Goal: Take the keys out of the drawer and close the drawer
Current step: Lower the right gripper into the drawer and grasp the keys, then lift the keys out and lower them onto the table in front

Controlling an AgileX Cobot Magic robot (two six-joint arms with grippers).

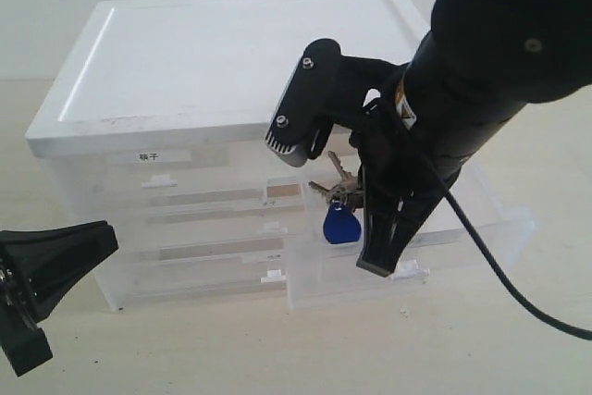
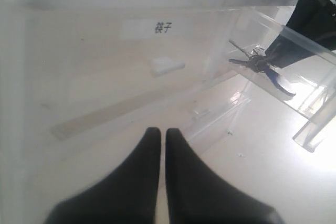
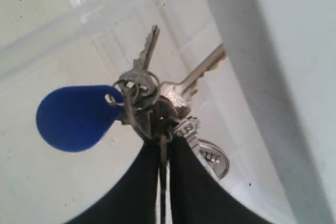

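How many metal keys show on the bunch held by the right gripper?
2. In the right gripper's bunch of keys, one key sticks out beside the blue fob, the other splays away from it. The round grey piece looks like a tag; more may be hidden.

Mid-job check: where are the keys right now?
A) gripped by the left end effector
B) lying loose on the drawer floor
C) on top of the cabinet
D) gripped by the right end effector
D: the right end effector is shut on the ring of the keys, with the blue fob dangling beside it. The left end effector is shut on nothing.
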